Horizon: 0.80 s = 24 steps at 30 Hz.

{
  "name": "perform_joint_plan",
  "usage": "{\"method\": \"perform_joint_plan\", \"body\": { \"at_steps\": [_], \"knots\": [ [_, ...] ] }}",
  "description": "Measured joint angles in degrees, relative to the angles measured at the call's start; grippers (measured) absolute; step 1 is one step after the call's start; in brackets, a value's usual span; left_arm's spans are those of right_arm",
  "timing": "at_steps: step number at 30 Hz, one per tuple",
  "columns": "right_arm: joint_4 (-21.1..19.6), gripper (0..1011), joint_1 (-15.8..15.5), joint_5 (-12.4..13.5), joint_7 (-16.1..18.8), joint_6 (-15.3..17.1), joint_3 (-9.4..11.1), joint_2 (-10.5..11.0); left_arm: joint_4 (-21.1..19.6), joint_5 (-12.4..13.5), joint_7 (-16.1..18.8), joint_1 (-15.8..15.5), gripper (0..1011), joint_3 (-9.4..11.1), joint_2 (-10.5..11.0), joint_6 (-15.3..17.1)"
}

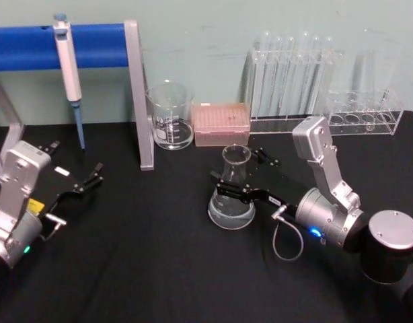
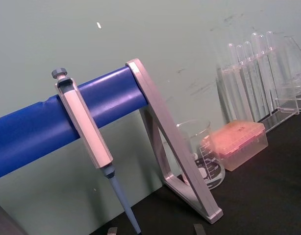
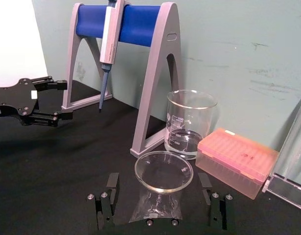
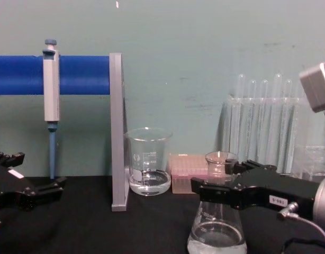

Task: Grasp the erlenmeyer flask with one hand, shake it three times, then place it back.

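1. The erlenmeyer flask (image 1: pixel 231 210) is seen upright on the black counter (image 1: pixel 146 262), right of centre and in front of the pink tip box (image 1: pixel 221 124). A little clear liquid is held in its wide base.
2. The right gripper (image 1: pixel 235 171) is placed around the flask at the level of its neck and shoulder, reaching in from the robot's right side. One finger is set in front of the glass and the other behind it.
3. In the right wrist view, the two fingers are shown spread apart, one on each side of the flask's round mouth. A gap is left between each finger and the glass, so the flask is bracketed but not clamped.
4. The left gripper (image 1: pixel 93 175) is held low over the counter at the far left, well apart from the flask. Its fingers are parted and nothing is held between them.
5. A glass beaker (image 1: pixel 171 116) with some clear liquid is set just left of the tip box, beside the grey leg of the pipette stand (image 1: pixel 140 101).
6. A pipette (image 1: pixel 68 67) is hung from the stand's blue bar, tip pointing down.
7. A clear rack of test tubes (image 1: pixel 294 77) is stood against the wall, behind and to the right of the flask.
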Motion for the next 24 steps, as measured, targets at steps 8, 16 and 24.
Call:
{"method": "perform_joint_plan", "body": {
  "at_steps": [8,16,24],
  "knots": [
    [0.02,1003,0.01,-0.03,-0.02,0.03,0.01,-0.01,0.00,0.00,0.00,0.00,1001,0.00,0.00,0.00],
    [0.02,977,0.00,-0.02,-0.01,0.04,0.03,0.02,0.00,0.00,0.00,0.00,1001,0.00,0.00,0.00],
    [0.00,787,-0.03,0.02,0.02,0.04,0.04,0.06,0.00,0.00,0.00,0.00,1001,0.00,0.00,0.00]
  ]
}}
